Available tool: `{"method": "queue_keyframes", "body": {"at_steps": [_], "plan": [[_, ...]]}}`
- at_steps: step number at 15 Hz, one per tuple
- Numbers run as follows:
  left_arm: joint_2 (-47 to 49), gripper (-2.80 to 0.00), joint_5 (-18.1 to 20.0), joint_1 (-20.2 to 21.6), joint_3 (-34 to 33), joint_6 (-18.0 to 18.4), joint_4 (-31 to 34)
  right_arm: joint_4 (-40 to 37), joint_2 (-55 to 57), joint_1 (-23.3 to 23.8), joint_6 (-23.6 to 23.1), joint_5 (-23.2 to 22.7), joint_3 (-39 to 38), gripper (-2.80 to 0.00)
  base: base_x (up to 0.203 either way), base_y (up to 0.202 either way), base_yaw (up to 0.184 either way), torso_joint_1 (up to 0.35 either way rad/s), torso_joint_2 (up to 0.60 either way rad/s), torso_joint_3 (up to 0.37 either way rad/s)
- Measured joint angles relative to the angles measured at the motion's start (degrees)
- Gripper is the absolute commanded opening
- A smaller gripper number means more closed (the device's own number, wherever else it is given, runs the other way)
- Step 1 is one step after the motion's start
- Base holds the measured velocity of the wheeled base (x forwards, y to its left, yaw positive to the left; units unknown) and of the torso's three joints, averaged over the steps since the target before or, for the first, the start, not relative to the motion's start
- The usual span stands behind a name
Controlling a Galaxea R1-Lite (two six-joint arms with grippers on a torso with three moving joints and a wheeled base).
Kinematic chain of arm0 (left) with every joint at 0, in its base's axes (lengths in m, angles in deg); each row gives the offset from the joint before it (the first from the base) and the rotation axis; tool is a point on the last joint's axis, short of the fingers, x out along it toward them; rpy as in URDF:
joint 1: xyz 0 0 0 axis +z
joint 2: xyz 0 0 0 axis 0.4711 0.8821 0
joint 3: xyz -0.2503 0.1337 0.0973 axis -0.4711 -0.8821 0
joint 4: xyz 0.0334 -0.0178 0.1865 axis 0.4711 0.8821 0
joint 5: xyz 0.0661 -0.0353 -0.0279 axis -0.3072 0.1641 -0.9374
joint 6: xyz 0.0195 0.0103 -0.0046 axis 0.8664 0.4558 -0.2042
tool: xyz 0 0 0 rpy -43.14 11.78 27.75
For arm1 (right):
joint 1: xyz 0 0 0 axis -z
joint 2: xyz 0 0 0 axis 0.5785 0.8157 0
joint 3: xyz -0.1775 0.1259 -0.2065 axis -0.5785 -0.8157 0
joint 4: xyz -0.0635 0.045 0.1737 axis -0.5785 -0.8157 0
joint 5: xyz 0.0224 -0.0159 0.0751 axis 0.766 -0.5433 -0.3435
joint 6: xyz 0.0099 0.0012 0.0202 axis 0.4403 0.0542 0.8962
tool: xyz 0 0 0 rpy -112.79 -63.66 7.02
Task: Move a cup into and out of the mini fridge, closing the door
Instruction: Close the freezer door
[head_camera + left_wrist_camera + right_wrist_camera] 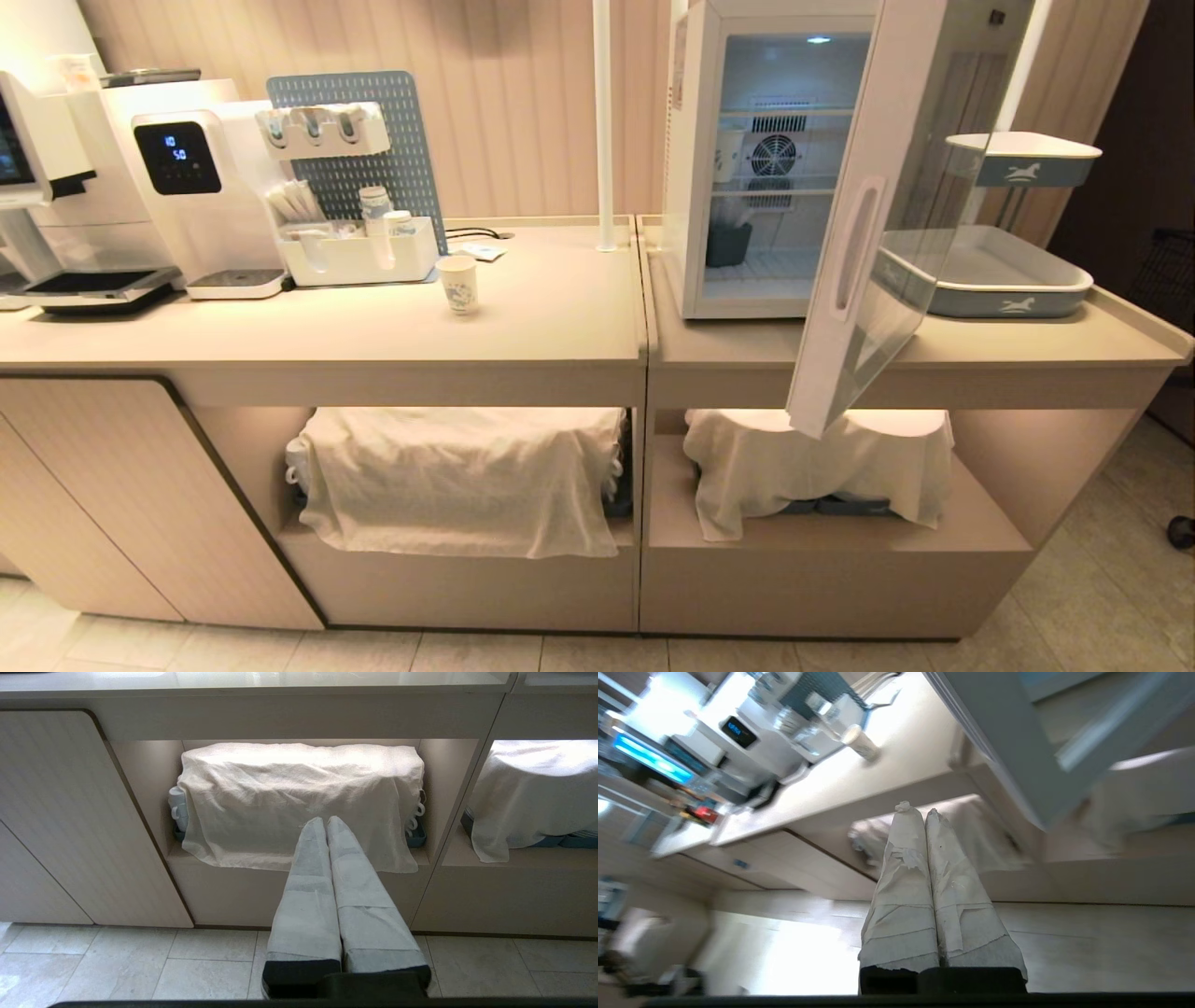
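Note:
The cup [457, 284], white paper with a blue print, stands upright on the beige counter [560, 327], left of the mini fridge [695, 187]. The fridge is lit inside, and its door [878, 187] hangs wide open over the counter's front edge. Neither arm shows in the head view. My left gripper [325, 820] is shut and empty, low in front of the cloth-covered shelf under the counter. My right gripper [917, 809] is also shut and empty, below counter height. From there the cup [861, 743] is far off and the door [994, 751] is close by.
A dark tub [728, 245] sits on the fridge floor. Coffee machines [177, 187] and a white organiser [359, 252] line the back left of the counter. Grey trays [999, 280] stand right of the fridge. Cloths [457, 476] cover the lower shelves.

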Motion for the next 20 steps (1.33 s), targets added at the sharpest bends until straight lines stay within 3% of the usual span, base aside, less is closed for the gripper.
{"method": "queue_keyframes", "body": {"at_steps": [4, 8, 10, 13, 16, 20], "plan": [[0.0, -2.80, 0.0, 0.0, 0.0, 0.0, 0.0, 14.1, 17.2, -5.7, 9.4, -1.5, 6.5, -2.80, 0.000, 0.000, 0.000, 0.000, 0.00, 0.000], [0.0, -2.80, 0.0, 0.0, 0.0, 0.0, 0.0, 26.5, 31.5, -7.8, 11.0, -1.6, 15.5, -2.80, 0.000, 0.000, 0.000, 0.000, 0.00, 0.000], [0.0, -2.80, 0.0, 0.0, 0.0, 0.0, 0.0, 25.1, 34.7, -7.9, 7.8, -1.4, 17.4, -2.80, 0.000, 0.000, 0.000, 0.000, 0.00, 0.000], [0.0, -2.80, 0.0, 0.0, 0.0, 0.0, 0.0, 19.7, 35.0, -5.4, -1.0, -0.4, 16.8, -2.80, 0.000, 0.000, 0.000, 0.000, 0.00, 0.000], [0.0, -2.80, 0.0, 0.0, 0.0, 0.0, 0.0, 14.2, 31.5, -4.3, -3.8, 0.1, 15.7, -2.80, 0.000, 0.000, 0.000, 0.000, 0.00, 0.000], [0.0, -2.80, 0.0, 0.0, 0.0, 0.0, 0.0, 11.8, 28.3, -3.9, -12.0, 5.1, 14.6, -2.80, 0.000, 0.000, 0.000, 0.000, 0.00, 0.000]]}}
